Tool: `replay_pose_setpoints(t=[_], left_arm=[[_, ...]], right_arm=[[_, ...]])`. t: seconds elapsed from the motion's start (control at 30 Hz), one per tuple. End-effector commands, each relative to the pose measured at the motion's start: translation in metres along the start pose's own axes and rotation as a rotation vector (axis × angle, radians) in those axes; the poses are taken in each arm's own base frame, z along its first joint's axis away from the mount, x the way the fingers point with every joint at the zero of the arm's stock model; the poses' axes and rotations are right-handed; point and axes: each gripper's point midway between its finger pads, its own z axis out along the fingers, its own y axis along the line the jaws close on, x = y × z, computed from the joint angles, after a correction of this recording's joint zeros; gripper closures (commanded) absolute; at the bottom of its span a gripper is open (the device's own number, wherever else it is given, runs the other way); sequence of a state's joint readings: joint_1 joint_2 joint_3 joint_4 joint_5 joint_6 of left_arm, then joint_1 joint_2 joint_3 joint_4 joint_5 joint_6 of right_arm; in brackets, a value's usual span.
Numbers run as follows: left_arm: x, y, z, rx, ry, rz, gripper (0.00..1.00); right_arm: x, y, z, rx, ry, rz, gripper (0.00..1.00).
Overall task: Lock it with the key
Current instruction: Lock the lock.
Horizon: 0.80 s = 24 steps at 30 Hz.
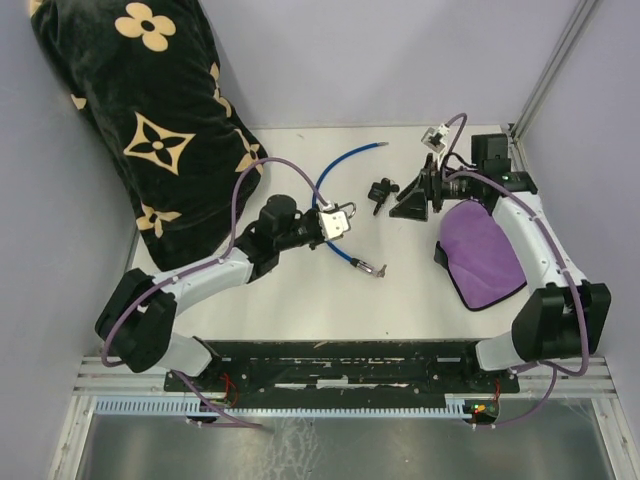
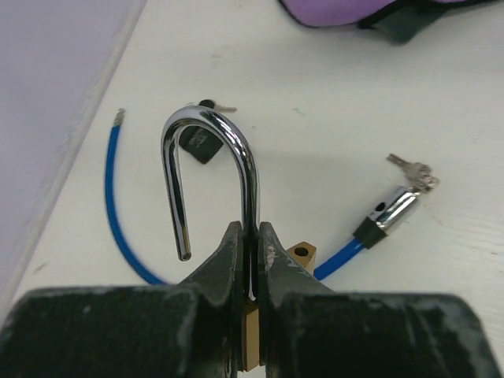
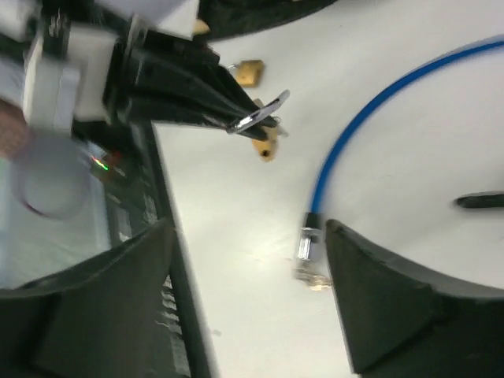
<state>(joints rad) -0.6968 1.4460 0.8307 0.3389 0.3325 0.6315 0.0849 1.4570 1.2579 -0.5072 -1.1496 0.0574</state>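
My left gripper (image 1: pixel 333 223) is shut on the shackle of a brass padlock (image 1: pixel 343 217) and holds it above the table. In the left wrist view the chrome shackle (image 2: pixel 211 150) stands open, one leg pinched between my fingertips (image 2: pixel 230 252), with the brass body (image 2: pixel 250 339) below them. A black-headed key (image 1: pixel 383 192) lies on the table beyond the padlock; it also shows in the left wrist view (image 2: pixel 200 144). My right gripper (image 1: pixel 405 200) is open and empty just right of that key. In the right wrist view (image 3: pixel 252 299) the held padlock (image 3: pixel 258 118) shows ahead.
A blue cable lock (image 1: pixel 330 180) curves across the table, its metal end with small keys (image 1: pixel 375 268) near the middle. A purple cloth (image 1: pixel 482 255) lies at the right. A black flowered pillow (image 1: pixel 150 110) fills the back left. Grey walls stand close.
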Motion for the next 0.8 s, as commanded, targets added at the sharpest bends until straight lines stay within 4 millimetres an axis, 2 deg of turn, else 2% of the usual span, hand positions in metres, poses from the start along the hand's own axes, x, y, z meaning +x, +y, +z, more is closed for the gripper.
replay_pose_setpoints(t=[0.0,0.07,0.1,0.13,0.27,0.37,0.6,0.77], left_arm=[[-0.06,-0.011,-0.016,0.196,-0.214,-0.051,0.97],[-0.064,-0.018,-0.019,0.269,-0.221,-0.076,0.97],[-0.066,-0.02,-0.019,0.3,-0.223,-0.087,0.97],[-0.068,-0.023,-0.02,0.329,-0.226,-0.097,0.97],[-0.074,-0.032,-0.019,0.425,-0.227,-0.143,0.97],[-0.08,-0.035,-0.018,0.47,-0.236,-0.172,0.97],[-0.09,-0.042,-0.023,0.526,-0.266,-0.195,0.97],[-0.094,-0.043,-0.025,0.536,-0.279,-0.195,0.97]], right_arm=[[0.026,0.046,-0.031,-0.161,0.099,-0.886,0.02],[0.034,0.051,-0.033,-0.195,0.081,-1.19,0.01],[0.029,0.05,-0.031,-0.2,0.059,-1.283,0.01],[0.023,0.053,-0.029,-0.22,0.046,-1.341,0.01],[0.028,0.071,-0.019,-0.389,0.114,-1.498,0.0],[0.032,0.074,-0.005,-0.449,0.17,-1.558,0.04],[0.023,0.062,0.023,-0.363,0.227,-1.539,0.25],[0.034,0.059,0.034,-0.393,0.3,-1.502,0.35]])
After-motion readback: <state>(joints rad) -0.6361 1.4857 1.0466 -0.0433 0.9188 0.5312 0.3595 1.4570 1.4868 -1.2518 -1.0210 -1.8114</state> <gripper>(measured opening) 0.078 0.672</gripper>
